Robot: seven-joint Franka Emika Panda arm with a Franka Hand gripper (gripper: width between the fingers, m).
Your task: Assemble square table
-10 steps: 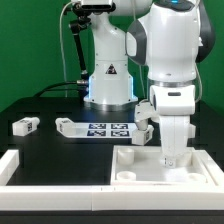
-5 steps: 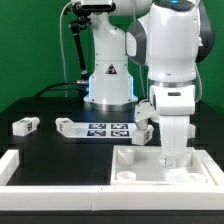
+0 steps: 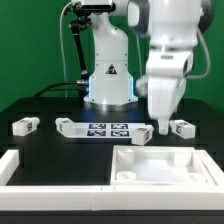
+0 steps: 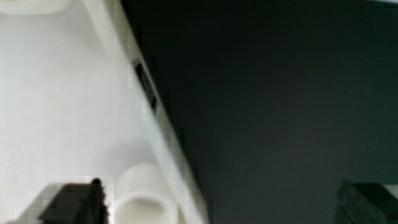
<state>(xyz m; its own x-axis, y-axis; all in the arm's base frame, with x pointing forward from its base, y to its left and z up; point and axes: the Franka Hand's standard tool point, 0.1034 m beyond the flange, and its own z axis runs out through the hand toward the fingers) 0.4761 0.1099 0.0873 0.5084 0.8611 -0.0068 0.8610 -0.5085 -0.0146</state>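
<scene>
Exterior view: spread end effector above square top

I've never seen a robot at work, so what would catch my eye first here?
The big white arm towers at the exterior view's right, its gripper hanging open and empty by the edge of the white square top in the foreground. Small tagged leg blocks lie scattered on the black table behind it.
</scene>
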